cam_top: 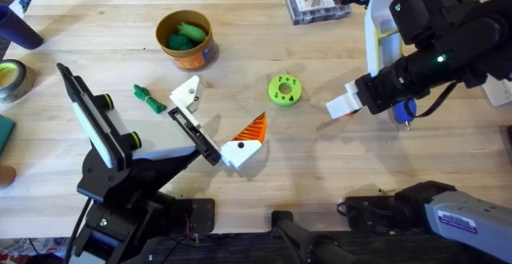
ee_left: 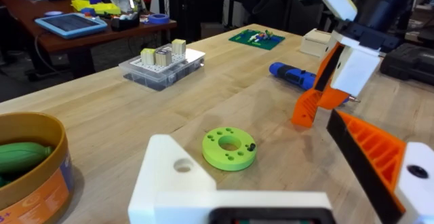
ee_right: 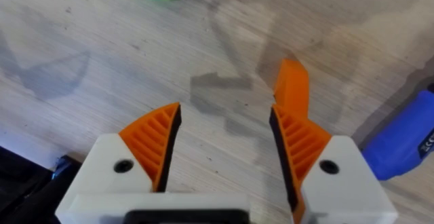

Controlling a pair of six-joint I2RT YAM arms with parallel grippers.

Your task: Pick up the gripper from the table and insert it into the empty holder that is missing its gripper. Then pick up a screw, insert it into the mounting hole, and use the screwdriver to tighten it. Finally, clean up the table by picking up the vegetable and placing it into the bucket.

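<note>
**Right gripper open over the table's right half**

The right gripper (ee_right: pixel 224 139) hangs with its orange pads spread wide and nothing between them, just beside the blue screwdriver (cam_top: pixel 405 111). The left gripper (cam_top: pixel 214 120) is wide open and empty too, and the empty holder (cam_top: pixel 186 94) lies near the vegetable (cam_top: pixel 150 98), below the bucket (cam_top: pixel 186 40) at the far edge.

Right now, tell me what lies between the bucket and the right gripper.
Overhead, the green holed disc lies between the bucket and the right gripper; otherwise bare table.

blue screwdriver (ee_left: pixel 293 75), dark green vegetable (cam_top: pixel 149 98), tan-orange bucket (cam_top: pixel 203 50)
</note>
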